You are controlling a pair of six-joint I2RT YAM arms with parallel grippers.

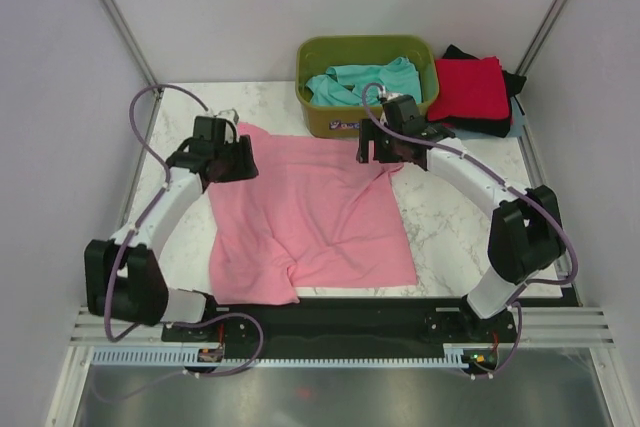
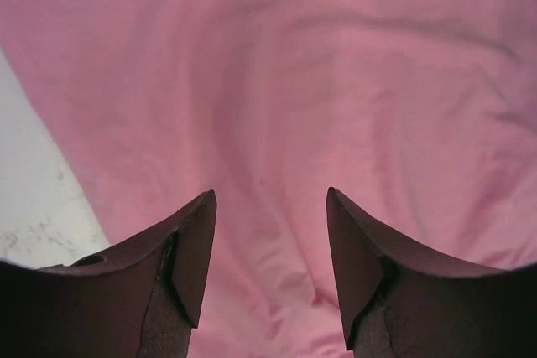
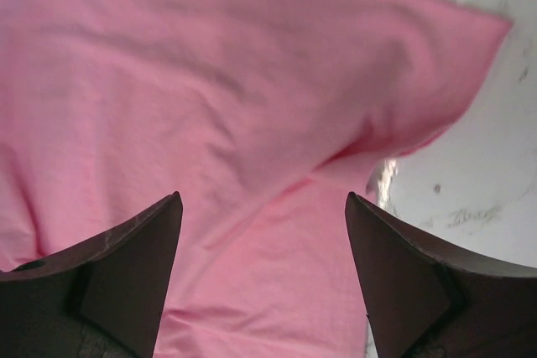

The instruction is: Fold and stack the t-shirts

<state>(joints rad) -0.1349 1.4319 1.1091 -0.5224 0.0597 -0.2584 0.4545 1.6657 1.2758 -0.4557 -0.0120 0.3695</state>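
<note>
Mostly flat pink tee (image 1: pixel 310 217), creases nr front-left corner

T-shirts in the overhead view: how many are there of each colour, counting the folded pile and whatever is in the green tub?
pink t-shirt, spread on the table: 1
teal t-shirt, bundled in the tub: 1
red t-shirt, folded on top of the pile: 1
black t-shirt, under the red: 1
grey-blue t-shirt, only an edge showing: 1
Total: 5
</note>
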